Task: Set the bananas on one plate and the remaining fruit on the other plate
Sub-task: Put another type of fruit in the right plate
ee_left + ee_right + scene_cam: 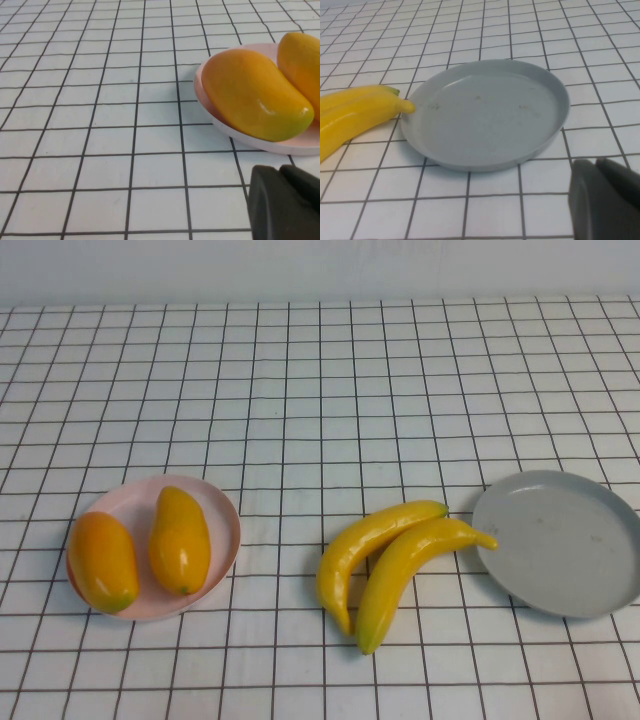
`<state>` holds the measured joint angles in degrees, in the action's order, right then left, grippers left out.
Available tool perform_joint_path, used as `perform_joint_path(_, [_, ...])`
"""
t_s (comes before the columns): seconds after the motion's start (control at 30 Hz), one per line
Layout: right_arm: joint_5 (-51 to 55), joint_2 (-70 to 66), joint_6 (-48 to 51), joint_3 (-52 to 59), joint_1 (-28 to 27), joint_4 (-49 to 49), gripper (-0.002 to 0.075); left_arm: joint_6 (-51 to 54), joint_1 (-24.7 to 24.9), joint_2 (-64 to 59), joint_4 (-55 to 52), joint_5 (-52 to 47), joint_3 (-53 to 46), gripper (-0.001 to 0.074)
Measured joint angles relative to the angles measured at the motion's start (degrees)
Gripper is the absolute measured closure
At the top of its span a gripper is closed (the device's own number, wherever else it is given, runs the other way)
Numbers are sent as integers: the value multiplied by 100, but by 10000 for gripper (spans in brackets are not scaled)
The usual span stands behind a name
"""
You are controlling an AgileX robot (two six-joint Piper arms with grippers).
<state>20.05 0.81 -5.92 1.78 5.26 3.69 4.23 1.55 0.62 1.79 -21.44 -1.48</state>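
Note:
Two orange-yellow mango-like fruits (102,560) (180,539) lie side by side on the pale pink plate (222,502) at the left. Two long yellow bananas (370,545) (412,562) lie side by side on the table in the middle, their tips next to the empty grey plate (560,540) at the right. My left gripper (280,169) is shut and empty, near the pink plate (250,142) and its fruits (252,92). My right gripper (595,162) is shut and empty, near the grey plate (485,112); a banana (355,117) touches its rim. Neither gripper shows in the high view.
The table is covered with a white cloth with a black grid (320,390). A pale wall runs along the far edge (320,270).

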Motion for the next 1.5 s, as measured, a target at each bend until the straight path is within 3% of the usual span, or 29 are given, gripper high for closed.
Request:
perform_joint_path(0.73, [-67,0,0,-50,0,157,742,0,-8,0,0,0,0,739])
perform_joint_path(0.87, [262,0,0,-1250,0,146,742,0,-8,0,0,0,0,739])
perform_joint_path(1.1, [1923,-608,0,-3575,0,32,742,0,-8,0,0,0,0,739])
perform_joint_path(1.33, [1986,-1677,193,-3758,0,121,742,0,-8,0,0,0,0,739])
perform_joint_path(1.5, [2679,-2949,851,-4011,0,314,742,0,-8,0,0,0,0,739])
